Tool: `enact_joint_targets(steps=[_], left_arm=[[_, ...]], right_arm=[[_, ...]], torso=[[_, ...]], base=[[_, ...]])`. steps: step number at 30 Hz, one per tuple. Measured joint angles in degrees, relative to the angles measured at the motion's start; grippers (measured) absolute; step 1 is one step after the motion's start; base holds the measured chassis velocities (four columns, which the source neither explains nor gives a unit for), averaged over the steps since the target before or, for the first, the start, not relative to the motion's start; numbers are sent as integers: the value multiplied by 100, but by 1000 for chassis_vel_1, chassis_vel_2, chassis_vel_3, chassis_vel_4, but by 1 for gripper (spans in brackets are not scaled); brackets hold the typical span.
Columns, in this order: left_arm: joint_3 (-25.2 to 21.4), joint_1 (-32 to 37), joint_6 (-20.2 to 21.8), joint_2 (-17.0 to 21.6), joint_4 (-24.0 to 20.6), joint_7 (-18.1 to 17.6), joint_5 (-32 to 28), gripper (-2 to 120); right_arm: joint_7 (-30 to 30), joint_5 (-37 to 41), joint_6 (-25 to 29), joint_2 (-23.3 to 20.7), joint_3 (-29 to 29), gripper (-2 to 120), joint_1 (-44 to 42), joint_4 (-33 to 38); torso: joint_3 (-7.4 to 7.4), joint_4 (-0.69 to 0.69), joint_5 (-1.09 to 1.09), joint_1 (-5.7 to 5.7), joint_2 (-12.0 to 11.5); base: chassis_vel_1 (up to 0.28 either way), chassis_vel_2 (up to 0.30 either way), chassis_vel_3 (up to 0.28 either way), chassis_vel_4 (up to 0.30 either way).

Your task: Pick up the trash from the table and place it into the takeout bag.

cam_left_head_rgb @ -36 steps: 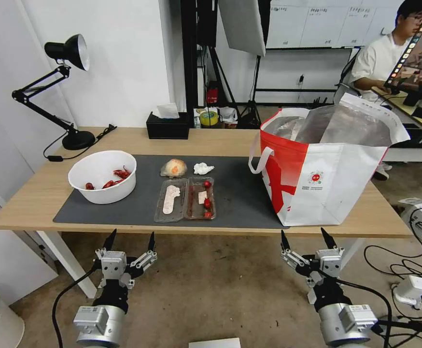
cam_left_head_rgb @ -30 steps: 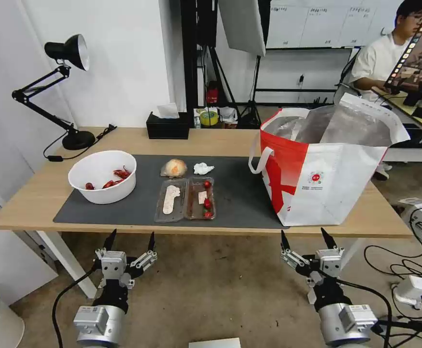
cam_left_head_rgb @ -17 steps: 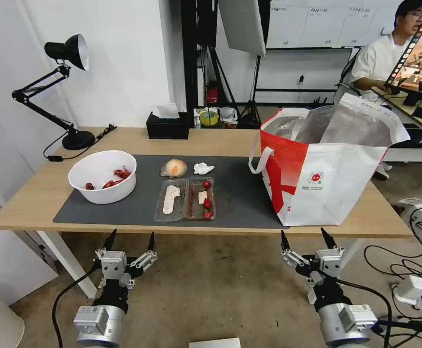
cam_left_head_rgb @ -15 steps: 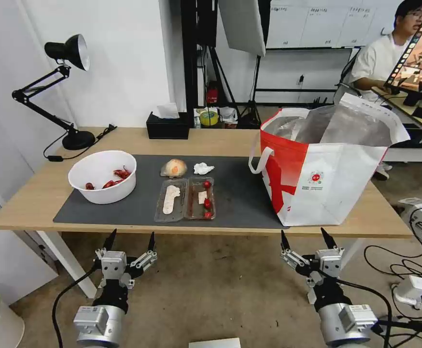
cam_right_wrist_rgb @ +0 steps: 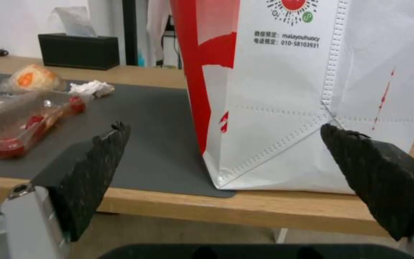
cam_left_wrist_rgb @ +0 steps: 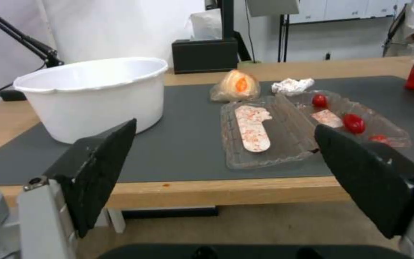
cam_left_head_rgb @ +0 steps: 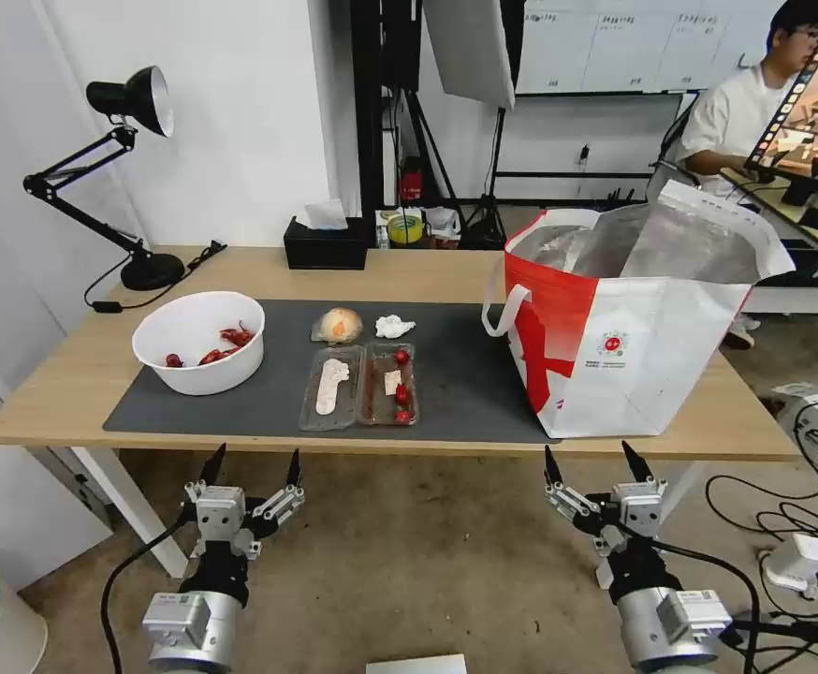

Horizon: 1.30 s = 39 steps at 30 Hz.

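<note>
Desk (cam_left_head_rgb: pixel 409 271), grey mat: white bowl (cam_left_head_rgb: pixel 199 342) at 9 o'clock; clear tray (cam_left_head_rgb: pixel 360 385) centre; orange-tinted wad (cam_left_head_rgb: pixel 336 326), tissue (cam_left_head_rgb: pixel 393 326) toward 12; takeout bag (cam_left_head_rgb: pixel 624 323) at 3. Left hand (cam_left_head_rgb: pixel 251 461) and right hand (cam_left_head_rgb: pixel 592 457): both spread open, empty, below the desk's near edge.

The head camera looks forward and down over the whole bench (cam_left_head_rgb: pixel 428 271). Both wrist cameras sit low at its near edge, facing across it. They share the clear hinged tray (cam_left_wrist_rgb: pixel 307 126) (cam_right_wrist_rgb: pixel 20 115).
</note>
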Motion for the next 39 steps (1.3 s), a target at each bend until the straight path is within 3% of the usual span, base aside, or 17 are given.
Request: enact_joint_targets(steps=[6,9,10,11,14,15,18,21,22,26,39], left_arm=[[1,-55,139,22,-20,-69,-121,100],[-1,-108,219,39,-43,-121,-195,100],[5,-154,344,56,-58,-177,-309,100],[5,-154,344,56,-58,-177,-309,100],[26,-436,990,179,-205,-517,-898,100],[26,-436,990,179,-205,-517,-898,100],[51,-775,1758,324,-377,-924,-1604,100],[58,-899,2042,377,-435,-1074,-1858,100],[70,-1038,2356,435,-508,-1249,-2148,100],[78,-1223,2451,539,-543,-1353,-2492,100],[122,-1256,2456,560,-471,-1361,-2533,100]], right_arm=[[0,43,-43,-53,0,100,36,0],[0,201,-240,-228,14,100,165,-13],[0,490,-595,-540,44,100,404,-45],[0,490,-595,-540,44,100,404,-45],[9,1086,-1317,-1186,107,100,894,-108],[9,1086,-1317,-1186,107,100,894,-108],[20,1716,-2083,-1867,174,100,1412,-172],[25,1964,-2387,-2138,200,100,1616,-197],[13,2184,-2539,-2390,234,100,1821,-201],[-13,2297,-2546,-2511,258,100,1951,-190],[5,2290,-2531,-2415,230,100,1947,-252]], torso=[[0,0,0,0,0],[0,-3,0,0,0],[1,2,0,0,0],[1,2,0,0,0],[1,0,1,0,0],[1,0,1,0,0],[1,0,2,0,0],[1,1,1,1,0],[2,1,1,1,0],[1,-1,2,1,0],[0,0,0,0,0]], base=[[0,0,0,0],[0,0,0,0],[0,0,0,0],[0,0,0,0],[0,0,0,0],[0,0,0,0],[0,0,0,0],[0,0,0,0],[0,0,0,0],[0,0,0,0],[0,0,0,0]])
